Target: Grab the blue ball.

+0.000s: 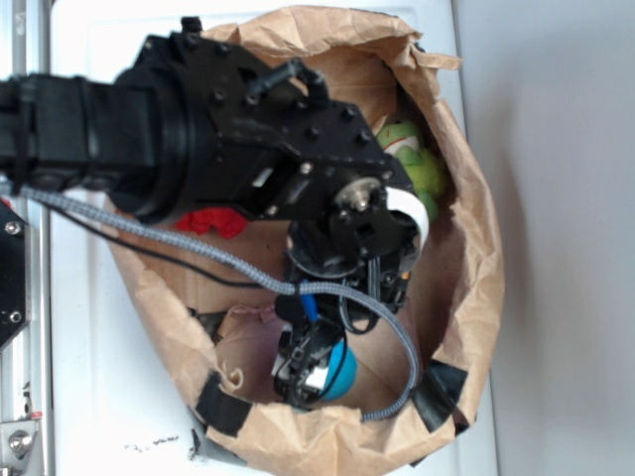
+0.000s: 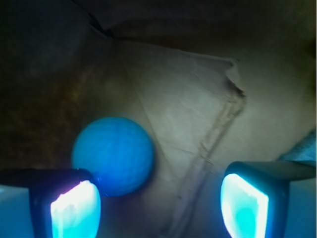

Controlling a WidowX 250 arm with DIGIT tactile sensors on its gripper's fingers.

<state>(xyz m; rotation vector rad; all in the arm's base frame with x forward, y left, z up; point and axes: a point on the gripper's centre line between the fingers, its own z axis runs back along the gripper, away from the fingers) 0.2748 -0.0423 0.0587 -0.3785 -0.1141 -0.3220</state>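
Seen from the wrist, the gripper (image 2: 158, 206) is spread wide and grasps nothing, its two pads (image 2: 74, 210) at the bottom corners. The blue ball (image 2: 113, 154) lies on crumpled brown paper just beyond the left pad, apparently touching its tip. From outside, the black arm (image 1: 228, 129) reaches down into a brown paper bag (image 1: 471, 268); a green toy (image 1: 417, 164) and something red (image 1: 213, 220) lie farther in.

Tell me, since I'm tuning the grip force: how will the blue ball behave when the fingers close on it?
The blue ball is round on crumpled brown paper, so a nudge probably rolls it. It sits nearer one finger of the open gripper, so that finger may push it sideways first. Its matte dimpled surface likely grips fairly well.
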